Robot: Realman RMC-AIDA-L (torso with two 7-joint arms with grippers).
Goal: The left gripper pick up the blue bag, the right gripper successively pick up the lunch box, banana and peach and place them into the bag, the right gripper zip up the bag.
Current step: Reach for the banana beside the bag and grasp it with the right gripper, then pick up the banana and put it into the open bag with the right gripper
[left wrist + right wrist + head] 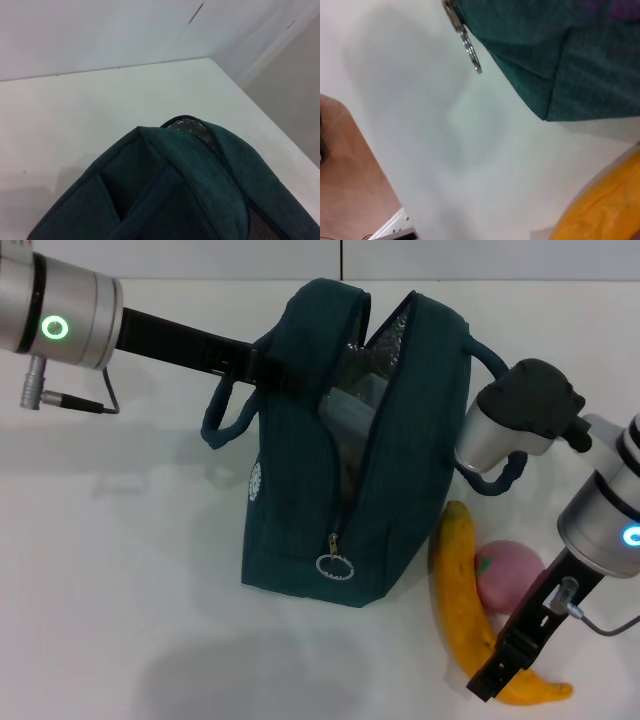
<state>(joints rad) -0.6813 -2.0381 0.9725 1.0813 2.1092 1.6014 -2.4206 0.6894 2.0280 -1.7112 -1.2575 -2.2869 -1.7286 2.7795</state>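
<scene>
At centre of the white table, the blue bag stands upright with its top unzipped, silver foil lining showing along the open mouth. Inside the opening, the clear lunch box with its blue rim is partly visible. A metal ring zipper pull hangs at the bag's near end, toward 6 o'clock; the right wrist view shows the same ring dangling just above the table beside the bag's lower corner.

From 10 o'clock, the left claw reaches in on its black arm and meets the bag's upper left side, next to the left loop handle; its fingers are closed on the fabric there. The left wrist view looks down over the bag's dark teal top edge.

At 4 o'clock from the bag, the banana lies on the table just beside the bag's right flank, with the pink peach touching or nearly touching its right side. The right claw hangs low over the banana's near end at about 5 o'clock; whether its fingers are wide or narrow cannot be told. The banana's orange skin fills one corner of the right wrist view.
</scene>
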